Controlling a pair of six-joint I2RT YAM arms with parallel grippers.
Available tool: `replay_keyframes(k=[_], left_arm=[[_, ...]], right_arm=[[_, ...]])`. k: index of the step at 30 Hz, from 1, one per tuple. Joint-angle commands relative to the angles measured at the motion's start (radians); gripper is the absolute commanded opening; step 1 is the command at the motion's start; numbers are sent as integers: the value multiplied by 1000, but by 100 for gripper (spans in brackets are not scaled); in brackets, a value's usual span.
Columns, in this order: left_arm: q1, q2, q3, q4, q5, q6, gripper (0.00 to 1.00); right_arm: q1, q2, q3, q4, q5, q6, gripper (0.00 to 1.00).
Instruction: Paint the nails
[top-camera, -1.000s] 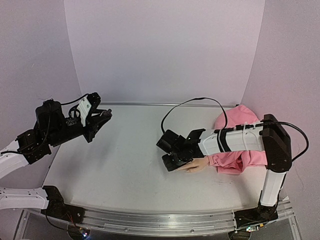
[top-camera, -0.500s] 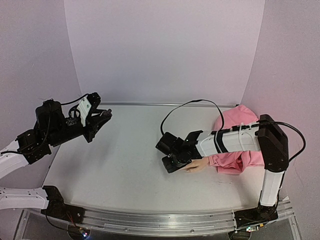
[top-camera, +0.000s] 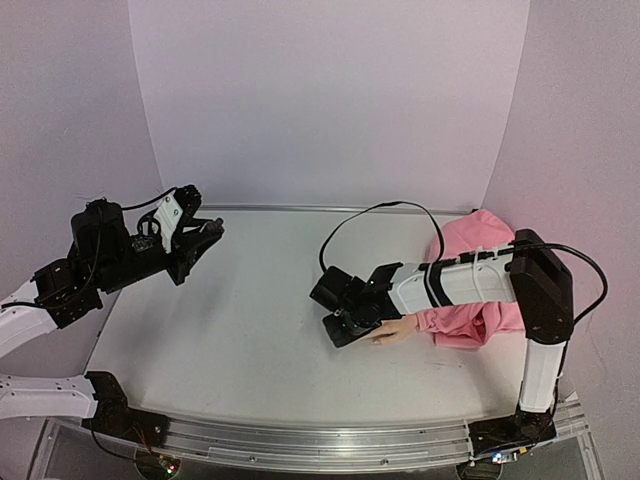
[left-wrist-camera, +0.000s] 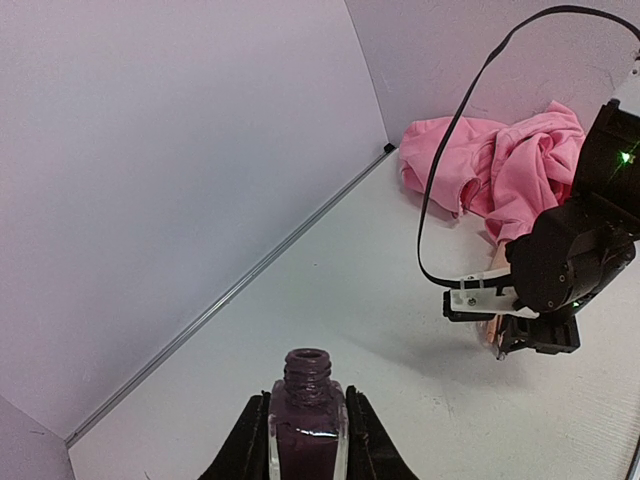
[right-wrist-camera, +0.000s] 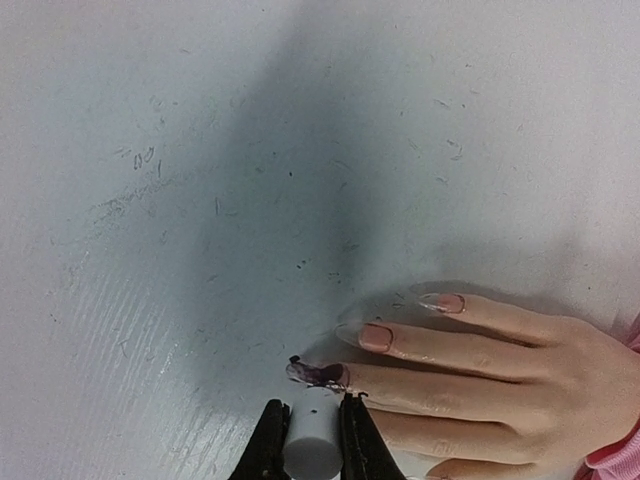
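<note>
The flesh-coloured mannequin hand (right-wrist-camera: 500, 370) lies flat on the table, fingers pointing left, its pink sleeve (top-camera: 478, 250) at the right. One of the nails (right-wrist-camera: 318, 373) is smeared with dark purple polish. The two nails beyond it (right-wrist-camera: 375, 337) (right-wrist-camera: 443, 301) are pale. My right gripper (right-wrist-camera: 311, 410) is shut on a white brush cap (right-wrist-camera: 312, 445), right at the dark nail's tip. The brush itself is hidden under the cap. My left gripper (left-wrist-camera: 307, 400) is shut on an open bottle of dark purple polish (left-wrist-camera: 306, 425), held up at the far left (top-camera: 195, 240).
A black cable (top-camera: 370, 215) loops from the right arm over the table's back half. The lilac backdrop walls stand behind and at both sides. Small dark specks of polish dot the white table (right-wrist-camera: 200, 200) left of the fingers.
My right gripper has crept a little to the left over the fingertips. The left arm and the bottle have not moved.
</note>
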Motion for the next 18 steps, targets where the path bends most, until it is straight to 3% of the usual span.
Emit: replay_keyframes(k=[1, 18], left_arm=[[-2, -19, 0, 38, -13, 13, 0], [-2, -20, -1, 38, -13, 13, 0]], right_arm=[[5, 16, 33, -22, 25, -9, 0], [5, 32, 70, -14, 26, -24, 0]])
